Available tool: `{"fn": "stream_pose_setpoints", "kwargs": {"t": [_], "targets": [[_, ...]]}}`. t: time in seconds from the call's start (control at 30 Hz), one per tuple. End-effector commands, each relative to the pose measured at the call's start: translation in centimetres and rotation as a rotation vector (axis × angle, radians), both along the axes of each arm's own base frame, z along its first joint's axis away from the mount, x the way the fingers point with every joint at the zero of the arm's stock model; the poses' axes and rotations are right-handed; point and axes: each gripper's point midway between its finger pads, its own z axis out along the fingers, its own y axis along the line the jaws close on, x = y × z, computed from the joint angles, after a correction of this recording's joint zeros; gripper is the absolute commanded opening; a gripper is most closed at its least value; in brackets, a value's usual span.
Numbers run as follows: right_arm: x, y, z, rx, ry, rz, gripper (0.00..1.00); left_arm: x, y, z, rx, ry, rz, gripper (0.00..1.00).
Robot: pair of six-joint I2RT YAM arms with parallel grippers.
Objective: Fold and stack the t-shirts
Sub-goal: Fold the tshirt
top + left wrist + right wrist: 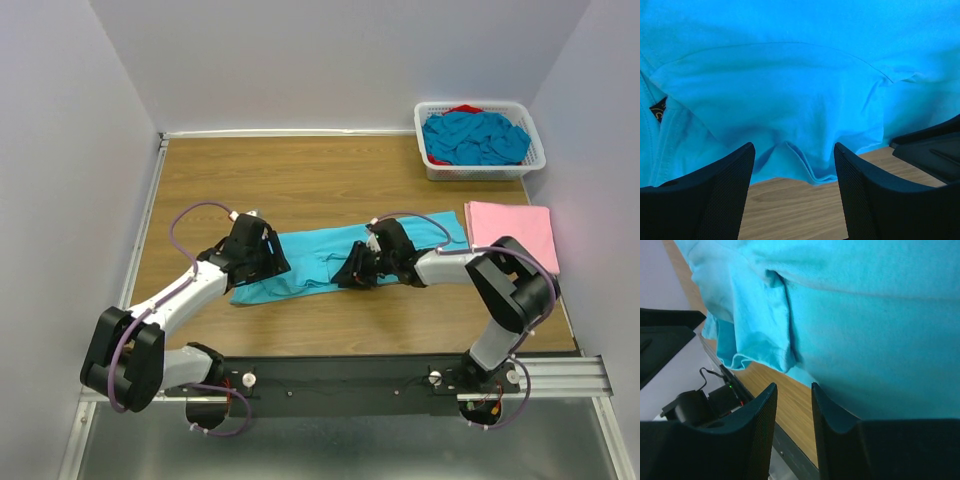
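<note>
Turquoise cloth t-shirt (315,260) lies lengthwise, left to right, before us.
Our left gripper (794,150), jaws wide, faces its near hem; right gripper (793,390) stands narrow, pinching nothing visible.

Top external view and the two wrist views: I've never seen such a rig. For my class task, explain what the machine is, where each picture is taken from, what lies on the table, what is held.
Two robot arms are bolted at the near edge of a wooden table. One camera looks down from above and behind them; the others sit on each wrist, so the black fingers are the arm's own. A turquoise t-shirt lies spread mid-table, a folded pink t-shirt to its right, a white basket of turquoise shirts at the far right. The left gripper is open around the shirt's edge; the right gripper is open at its near edge. Nothing is clamped.
</note>
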Motion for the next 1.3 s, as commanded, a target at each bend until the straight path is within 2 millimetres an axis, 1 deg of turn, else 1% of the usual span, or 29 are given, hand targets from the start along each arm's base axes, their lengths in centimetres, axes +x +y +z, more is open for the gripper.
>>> {"fn": "stream_pose_setpoints", "kwargs": {"t": [0.0, 0.2, 0.4, 0.53, 0.57, 0.6, 0.7, 0.73, 0.83, 0.9, 0.93, 1.07, 1.23, 1.27], "targets": [[1.7, 1.7, 1.2, 0.060, -0.049, -0.018, 0.40, 0.0, -0.5, 0.1, -0.010, 0.002, 0.008, 0.72], [2.6, 2.2, 0.4, 0.045, -0.052, -0.027, 0.40, -0.4, -0.4, -0.2, 0.002, 0.009, 0.007, 0.72], [2.5, 2.8, -0.6, 0.029, -0.039, -0.022, 0.40, -0.5, -0.4, -0.2, 0.019, 0.010, 0.001, 0.72], [1.8, 3.0, -1.0, 0.021, -0.023, -0.007, 0.40, -0.8, -0.4, -0.5, 0.031, 0.023, -0.008, 0.68], [1.7, 3.0, -0.9, 0.023, -0.024, -0.004, 0.39, -0.8, -0.4, -0.5, 0.033, 0.027, -0.008, 0.68], [1.6, 3.0, -0.9, 0.022, -0.025, 0.001, 0.35, -0.9, -0.4, -0.5, 0.033, 0.027, -0.011, 0.67], [1.6, 2.9, -0.7, 0.011, -0.038, -0.002, 0.29, -1.1, -0.4, -0.7, 0.037, 0.035, -0.014, 0.65], [1.6, 2.8, -0.7, 0.006, -0.040, -0.005, 0.24, -1.0, -0.4, -0.6, 0.035, 0.035, -0.013, 0.63], [1.7, 2.7, -0.3, 0.005, -0.055, -0.006, 0.16, -1.2, -0.4, -0.8, 0.041, 0.043, -0.015, 0.61], [1.7, 2.6, -0.3, -0.003, -0.057, -0.008, 0.14, -1.1, -0.5, -0.8, 0.042, 0.045, -0.017, 0.61], [1.8, 2.6, -0.2, -0.002, -0.063, -0.007, 0.14, -0.9, -0.1, -0.9, 0.065, 0.035, -0.001, 0.60], [1.7, 2.5, -0.4, -0.010, -0.063, -0.003, 0.12, -0.6, -0.2, -1.0, 0.071, 0.040, 0.002, 0.56], [1.9, 2.4, -0.4, -0.018, -0.076, -0.002, 0.11, -0.3, -0.3, -1.1, 0.092, 0.053, -0.001, 0.56], [1.9, 2.4, -0.4, -0.018, -0.078, -0.002, 0.11, -0.3, -0.3, -1.4, 0.103, 0.062, -0.006, 0.56]]}}
